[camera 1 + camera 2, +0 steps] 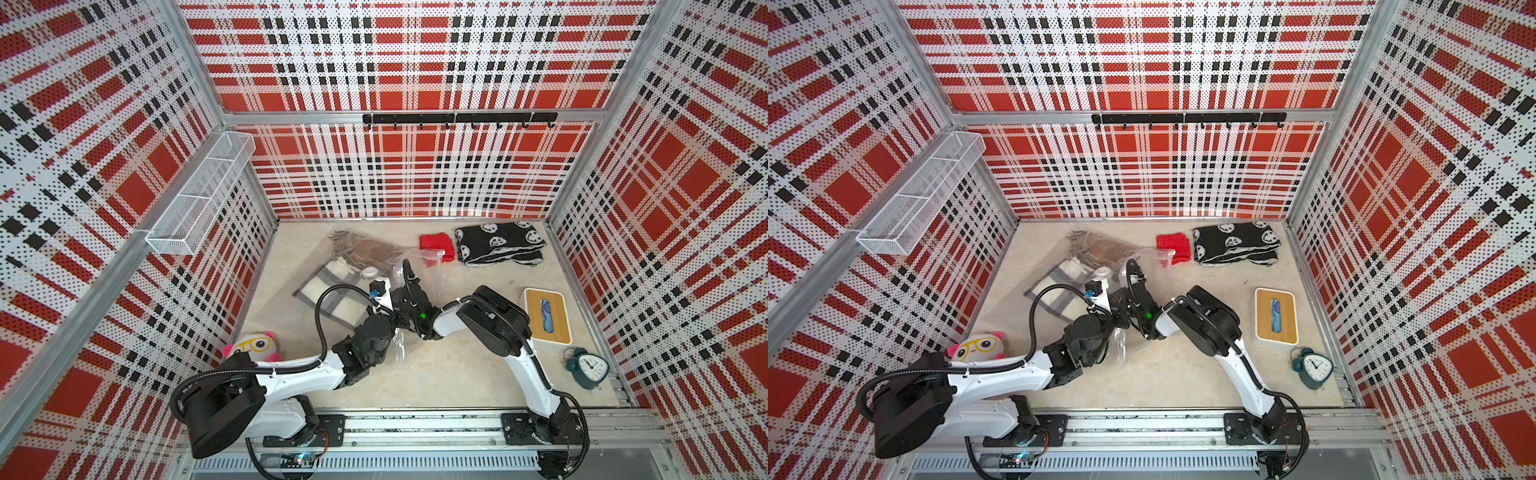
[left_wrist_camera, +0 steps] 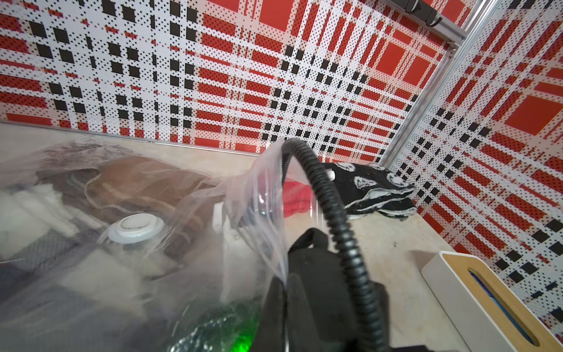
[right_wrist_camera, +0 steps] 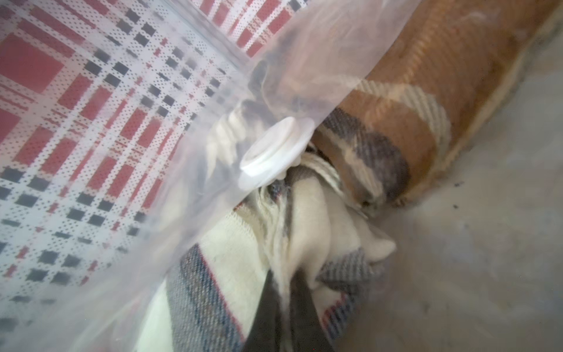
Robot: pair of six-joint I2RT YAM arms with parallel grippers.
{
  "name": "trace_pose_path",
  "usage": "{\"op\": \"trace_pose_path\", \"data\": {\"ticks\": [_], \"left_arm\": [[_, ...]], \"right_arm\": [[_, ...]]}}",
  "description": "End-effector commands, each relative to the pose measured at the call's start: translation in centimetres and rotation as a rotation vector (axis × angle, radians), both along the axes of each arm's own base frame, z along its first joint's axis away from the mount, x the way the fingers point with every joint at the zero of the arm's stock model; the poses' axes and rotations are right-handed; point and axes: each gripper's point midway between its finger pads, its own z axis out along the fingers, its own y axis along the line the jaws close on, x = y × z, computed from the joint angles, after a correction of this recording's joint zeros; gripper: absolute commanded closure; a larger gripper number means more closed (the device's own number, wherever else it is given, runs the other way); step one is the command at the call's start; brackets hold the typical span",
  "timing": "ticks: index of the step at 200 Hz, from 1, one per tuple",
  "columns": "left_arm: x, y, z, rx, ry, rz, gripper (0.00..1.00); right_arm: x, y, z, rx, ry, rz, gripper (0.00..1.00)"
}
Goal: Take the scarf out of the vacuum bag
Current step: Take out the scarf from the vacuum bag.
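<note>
The vacuum bag lies clear and crinkled at the table's centre-left, with its round white valve facing up. Inside it are a cream and grey plaid scarf and a brown scarf. In the left wrist view my left gripper is shut on a raised flap of the bag's plastic at its open end. My right gripper reaches inside the bag and is shut on a fold of the plaid scarf, just below the valve. In both top views the two wrists crowd together over the bag's mouth.
A red knit cloth and a black-and-white scarf lie at the back right. A tissue box and an alarm clock stand at the right, a plush toy at the front left. A wire basket hangs on the left wall.
</note>
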Motion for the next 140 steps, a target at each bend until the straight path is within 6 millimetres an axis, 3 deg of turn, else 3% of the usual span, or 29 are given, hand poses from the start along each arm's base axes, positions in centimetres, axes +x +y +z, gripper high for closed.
{"op": "trace_pose_path", "data": {"ticks": [1, 32, 71, 118, 128, 140], "left_arm": [[0.2, 1.4, -1.0, 0.003, 0.012, 0.068, 1.0], [0.1, 2.5, -1.8, 0.02, 0.02, 0.12, 1.0], [-0.8, 2.7, -2.1, 0.055, 0.02, 0.153, 1.0], [-1.2, 2.5, -3.2, 0.059, 0.039, 0.14, 1.0], [-1.4, 2.5, -3.2, 0.052, 0.039, 0.131, 1.0], [-1.7, 2.6, -3.2, 0.042, 0.037, 0.116, 1.0]], "right_arm": [[-1.3, -0.9, 2.8, 0.037, -0.02, 0.075, 1.0], [-2.1, -2.5, 2.2, -0.068, -0.005, 0.102, 1.0], [-2.0, -6.5, 2.3, -0.117, -0.003, 0.074, 1.0], [-2.7, -6.3, 2.5, -0.094, -0.014, 0.119, 1.0], [-2.9, -6.5, 2.9, -0.085, -0.029, 0.116, 0.86], [-3.2, -6.9, 3.5, -0.084, -0.044, 0.115, 0.61]]}}
